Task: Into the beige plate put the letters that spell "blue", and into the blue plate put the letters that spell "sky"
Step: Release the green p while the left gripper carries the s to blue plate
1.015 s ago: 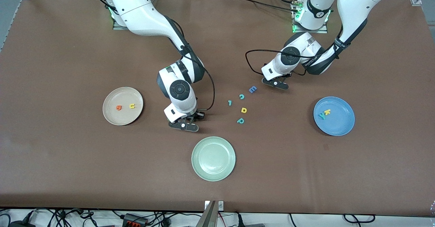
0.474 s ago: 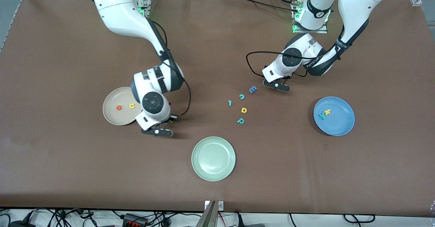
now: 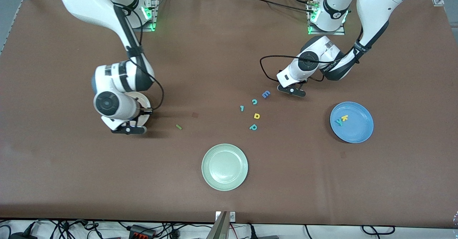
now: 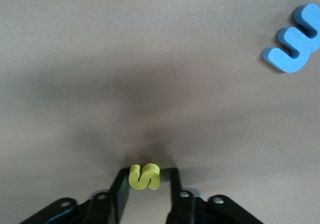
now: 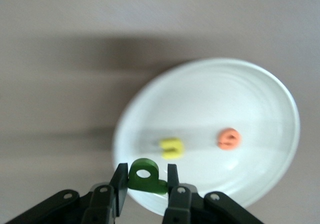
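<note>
Right gripper [image 5: 145, 184] over the beige plate's [image 5: 260, 109] rim, jaws clamped on the green b [image 5: 145, 175]; yellow u [image 5: 171, 148] and orange e [image 5: 229, 138] lie in the plate. Green l [image 3: 178, 126] lies on the table between beige plate and pale green plate [image 3: 224, 167]. Left gripper [image 4: 147, 184] beside the blue m [image 4: 295, 39], fingers closing on the yellow s [image 4: 144, 176]. Teal y [image 3: 339, 122] and yellow k [image 3: 344, 117] lie in the blue plate [image 3: 359, 128].

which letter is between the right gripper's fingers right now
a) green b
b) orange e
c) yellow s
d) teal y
a: the right wrist view shows the right gripper shut on the green b at the edge of the beige plate, where the orange e and the yellow u already lie; the yellow s is between the left gripper's fingers.
</note>
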